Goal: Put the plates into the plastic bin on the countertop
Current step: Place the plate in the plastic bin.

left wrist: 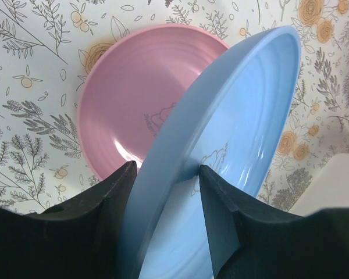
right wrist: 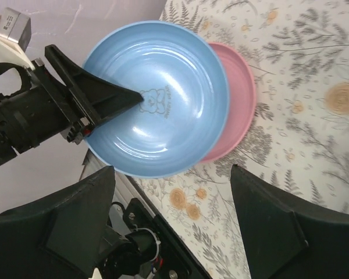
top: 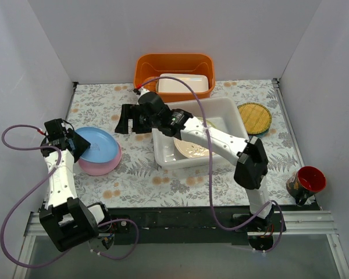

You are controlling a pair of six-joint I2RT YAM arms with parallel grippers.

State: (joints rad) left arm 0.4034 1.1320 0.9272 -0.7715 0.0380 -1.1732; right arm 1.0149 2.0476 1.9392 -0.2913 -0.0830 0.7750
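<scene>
In the top view, at the left of the frame, the left gripper (top: pixel 71 143) is clamped on the rim of the light blue plate (top: pixel 100 144). That plate is tilted over the pink plate (top: pixel 104 167), which lies on the countertop (top: pixel 139 181). The right gripper (top: pixel 125 119) hangs left of the plastic bin (top: pixel 232 113) at centre frame, its fingers spread and empty. A cream plate (top: pixel 191 150) lies inside the bin (partly hidden by the right arm). A yellow woven plate (top: pixel 255 118) lies on the cloth just right of the bin.

In the left wrist view, the dark fingers (left wrist: pixel 113 192) pinch the blue rim at bottom centre. The plate slants toward the upper right, and the pink one lies flat behind it.

In the right wrist view, its own fingers (right wrist: pixel 81 215) stand wide apart in the lower corners, holding nothing. The blue plate at upper left overlaps the pink plate.
</scene>
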